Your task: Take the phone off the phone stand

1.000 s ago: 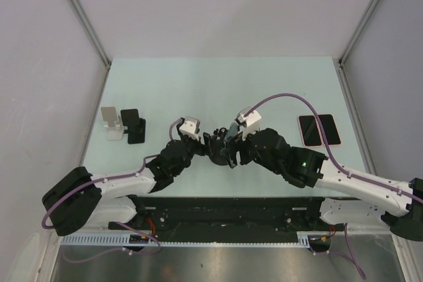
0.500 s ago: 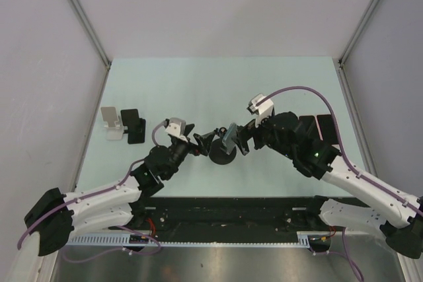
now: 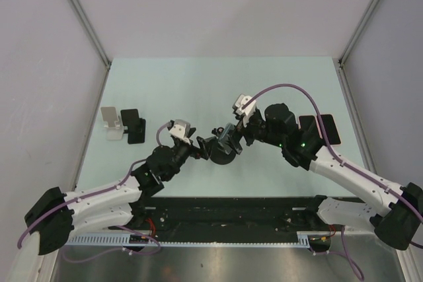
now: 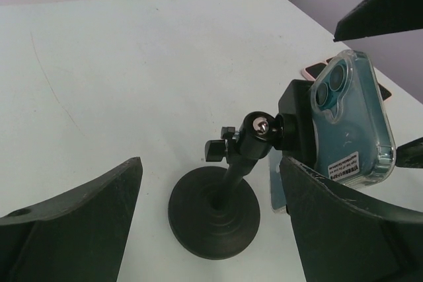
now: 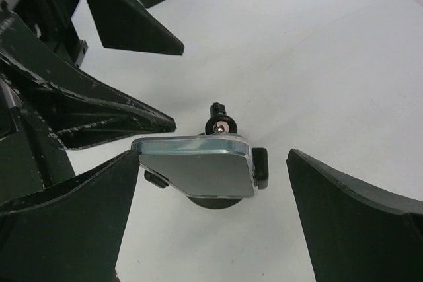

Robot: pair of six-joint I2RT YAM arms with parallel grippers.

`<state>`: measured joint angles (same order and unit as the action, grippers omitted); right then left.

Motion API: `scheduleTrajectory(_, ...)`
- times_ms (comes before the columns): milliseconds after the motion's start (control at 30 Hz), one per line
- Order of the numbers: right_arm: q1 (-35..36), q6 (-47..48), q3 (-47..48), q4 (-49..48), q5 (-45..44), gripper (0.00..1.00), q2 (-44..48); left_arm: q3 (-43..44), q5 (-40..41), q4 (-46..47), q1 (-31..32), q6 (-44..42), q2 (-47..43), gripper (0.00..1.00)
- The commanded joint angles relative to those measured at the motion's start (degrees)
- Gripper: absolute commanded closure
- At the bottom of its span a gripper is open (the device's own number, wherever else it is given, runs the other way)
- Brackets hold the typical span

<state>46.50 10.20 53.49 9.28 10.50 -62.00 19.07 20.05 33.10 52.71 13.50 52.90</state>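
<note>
A black phone stand with a round base (image 4: 213, 212) stands mid-table and also shows in the top view (image 3: 221, 155). Its clamp (image 4: 297, 127) holds a phone in a clear bluish case (image 4: 350, 123), tilted, camera side towards my left wrist. My left gripper (image 4: 211, 163) is open, its fingers on either side of the base and stem, well above the table (image 3: 206, 146). My right gripper (image 5: 213, 156) is open and straddles the phone (image 5: 198, 166) from the other side. Its left finger (image 5: 79, 222) is close to the phone's edge and its right finger is well apart.
Two phones (image 3: 319, 130) lie flat at the right of the table. A white stand (image 3: 111, 123) and a black stand (image 3: 134, 127) sit at the left. Side walls bound the table left and right.
My right gripper has moved farther out and come round the phone on the stand. My left gripper has stayed at the stand's base, shifting only slightly.
</note>
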Motion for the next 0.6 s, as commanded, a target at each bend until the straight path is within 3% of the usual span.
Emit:
scheduleTrajectory(0,-0.01,1.14,0.74,-5.67,4.96,0.0,-1.11,0.7,-1.24,-0.14,0.11,0.04,1.06,0.1)
scheduleTrajectory(200,0.52,-1.14,-1.99,-8.66,5.14,0.0,0.56,1.85,-1.42,-0.32,0.03,0.04,3.86,0.11)
scheduleTrajectory(433,1.49,-3.34,-4.53,-10.66,-2.93,0.0,0.91,3.25,-3.18,-0.41,0.03,0.65,6.33,0.12)
scheduleTrajectory(567,2.71,-4.75,-6.56,-14.02,-2.68,0.0,0.91,3.43,-3.44,-0.41,0.03,0.92,6.95,0.12)
